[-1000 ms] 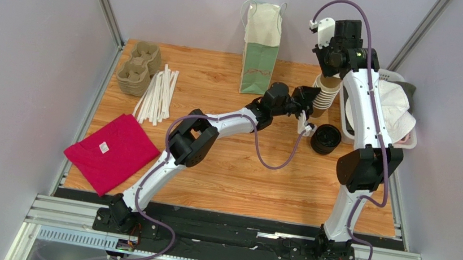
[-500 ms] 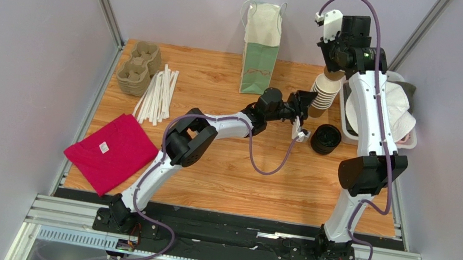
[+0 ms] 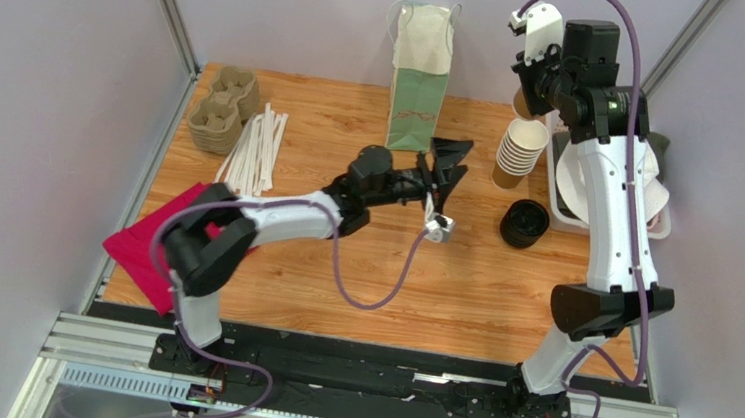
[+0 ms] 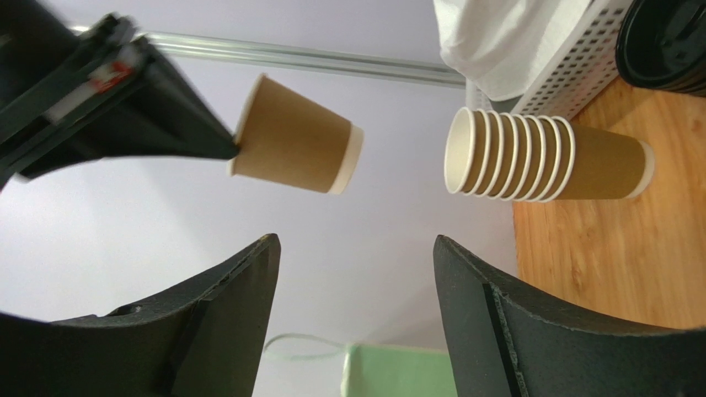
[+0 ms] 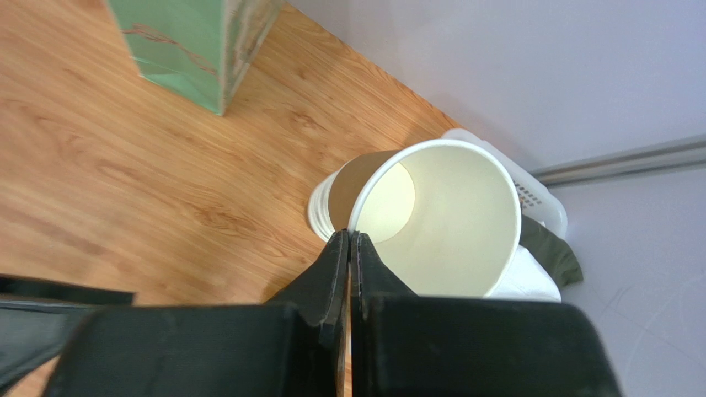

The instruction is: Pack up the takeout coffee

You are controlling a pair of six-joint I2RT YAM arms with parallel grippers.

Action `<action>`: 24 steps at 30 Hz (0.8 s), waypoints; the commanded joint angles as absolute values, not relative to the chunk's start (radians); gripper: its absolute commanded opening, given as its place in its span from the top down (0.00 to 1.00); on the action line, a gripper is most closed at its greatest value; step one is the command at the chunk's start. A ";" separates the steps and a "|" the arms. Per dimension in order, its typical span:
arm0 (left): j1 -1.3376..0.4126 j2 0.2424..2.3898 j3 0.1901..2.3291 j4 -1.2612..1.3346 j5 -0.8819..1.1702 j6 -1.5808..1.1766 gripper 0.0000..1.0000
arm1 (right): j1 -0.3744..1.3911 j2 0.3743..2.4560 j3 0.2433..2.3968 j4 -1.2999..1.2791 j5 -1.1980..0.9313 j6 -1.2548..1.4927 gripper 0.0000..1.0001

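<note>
small kraft-brown paper cup, plain, with a pale inside and a rolled white rim; mouth open, nothing on top. pinched through its wall at the rim by the right gripper, jaws pressed together with one finger inside the cup and one outside. held up in the air near the far right of the table, above the stack of cups and apart from it. seen from the left wrist as a short tapered cup, brown sides clean, white ring at the base, mouth end against the dark finger.

left gripper high over the wood between the green paper bag and the stack, jaws spread wide, nothing between them.

from the top camera, only a brown sliver of the held cup showing beside the right wrist; the rest covered by the gripper. from the right wrist, stack nearly all behind the held cup. black lid on the table just beside the stack; one piece or several, cannot tell. same black shape cut off at the corner of the left wrist view. white basket partly behind the right arm, white cloth bunched in it.
</note>
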State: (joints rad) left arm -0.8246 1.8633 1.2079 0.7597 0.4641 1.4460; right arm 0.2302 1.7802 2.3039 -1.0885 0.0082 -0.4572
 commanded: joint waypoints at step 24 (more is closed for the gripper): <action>-0.516 0.468 0.950 -0.728 0.313 0.069 0.06 | 0.662 1.511 1.651 -0.976 -0.163 -0.259 1.00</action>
